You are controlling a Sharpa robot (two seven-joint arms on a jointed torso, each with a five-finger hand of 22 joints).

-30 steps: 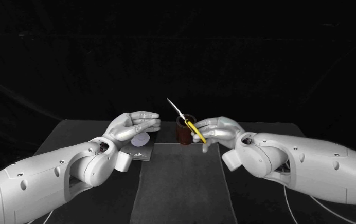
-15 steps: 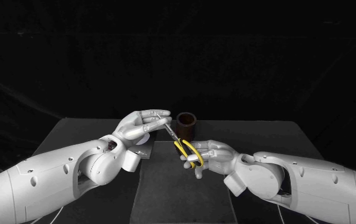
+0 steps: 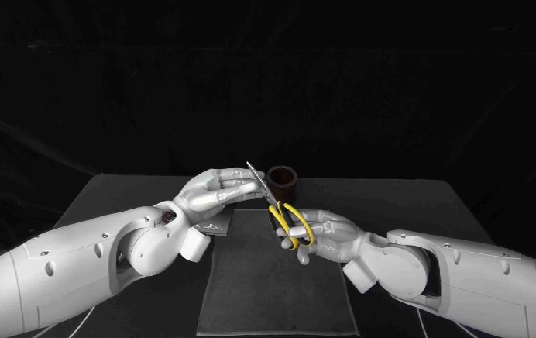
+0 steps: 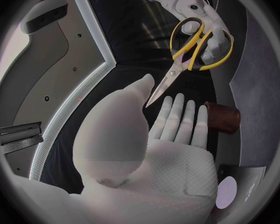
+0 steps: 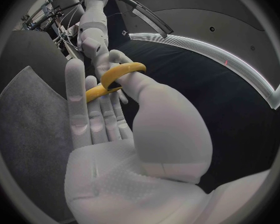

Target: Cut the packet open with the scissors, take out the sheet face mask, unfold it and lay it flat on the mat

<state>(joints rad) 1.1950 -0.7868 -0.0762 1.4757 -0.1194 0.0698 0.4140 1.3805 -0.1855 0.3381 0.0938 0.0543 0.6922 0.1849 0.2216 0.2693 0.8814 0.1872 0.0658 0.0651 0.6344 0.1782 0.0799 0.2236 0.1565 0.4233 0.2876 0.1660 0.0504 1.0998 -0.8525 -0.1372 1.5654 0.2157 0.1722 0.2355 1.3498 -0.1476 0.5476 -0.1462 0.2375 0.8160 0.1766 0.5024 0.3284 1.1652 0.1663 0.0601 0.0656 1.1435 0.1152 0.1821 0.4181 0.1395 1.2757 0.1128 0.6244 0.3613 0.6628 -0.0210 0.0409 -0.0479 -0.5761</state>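
Yellow scissors [image 3: 275,208] — blades up — in right robot hand [image 3: 320,234], left robot hand [image 3: 220,189] beside

The scissors [image 3: 273,205] sat with their handles in the right hand's [image 3: 324,233] fingers, blades running up and away past the left hand's [image 3: 220,191] fingertips [image 3: 244,187]; whether blade and fingertips touched, I couldn't tell. The cup [image 3: 283,183] stood on the table [image 3: 111,194] just beyond both sets of fingers, behind the blades. The mat [image 3: 273,291] lay on the table under the right fingers, between the arms. The packet [image 3: 214,224] lay below the left fingers, beside the mat's left edge.
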